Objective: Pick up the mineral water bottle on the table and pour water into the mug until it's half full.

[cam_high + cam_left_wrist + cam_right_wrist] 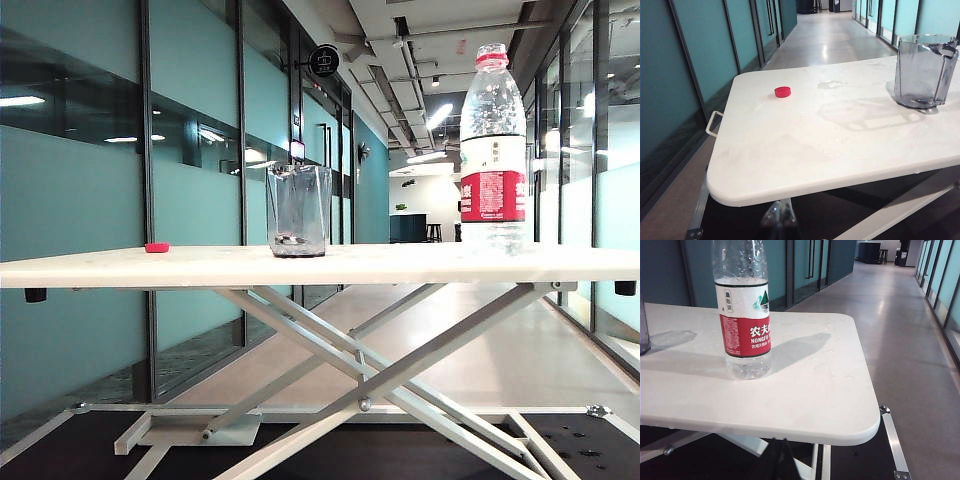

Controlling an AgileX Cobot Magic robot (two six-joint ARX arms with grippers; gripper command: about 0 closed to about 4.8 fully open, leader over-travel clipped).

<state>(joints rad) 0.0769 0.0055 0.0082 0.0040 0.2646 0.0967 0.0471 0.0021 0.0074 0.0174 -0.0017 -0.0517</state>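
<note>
The mineral water bottle (492, 150) stands upright and uncapped on the right part of the white table (400, 265). In the right wrist view the bottle (743, 315) shows its red-and-white label, with clear water (747, 367) below it. The mug (298, 212) stands near the table's middle, and I cannot tell whether it holds any water. My left gripper (780, 217) hangs shut higher than the near table edge, well short of the mug (925, 70). My right gripper (779, 457) is also shut and empty, higher than the edge in front of the bottle. Neither gripper appears in the exterior view.
A small red cap (157, 247) lies on the left part of the table, also seen as the cap (782, 91) in the left wrist view. Wet patches (830, 84) mark the tabletop near the mug. Glass walls line the corridor on the left.
</note>
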